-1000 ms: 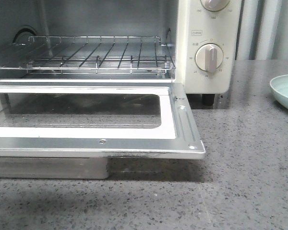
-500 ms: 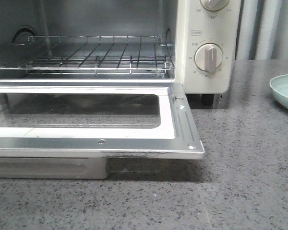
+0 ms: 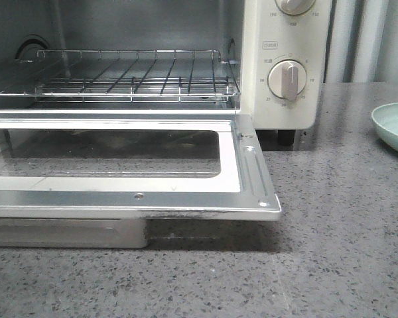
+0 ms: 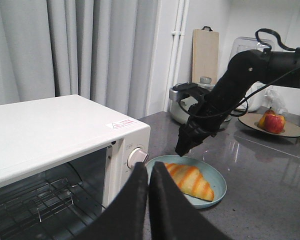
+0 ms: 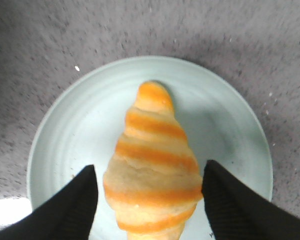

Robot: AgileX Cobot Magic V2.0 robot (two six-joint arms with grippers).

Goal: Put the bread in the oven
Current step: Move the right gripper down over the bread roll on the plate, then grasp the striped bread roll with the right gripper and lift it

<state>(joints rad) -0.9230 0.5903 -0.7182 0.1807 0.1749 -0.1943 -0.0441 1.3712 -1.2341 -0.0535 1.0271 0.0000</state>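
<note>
Right claw [image 5: 149, 200] hangs spread astride the bread [image 5: 152, 167]: probably light and squashy, so pinch its thick middle gently.

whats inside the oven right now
Only the wire rack shows inside the oven, nothing on it. The bread sits on the plate. The oven's left end is out of view.

The oven [image 3: 278, 66] filled the frame's left; the bread [image 4: 190, 181] lay on a plate [image 3: 393, 126] — at the right edge.
</note>
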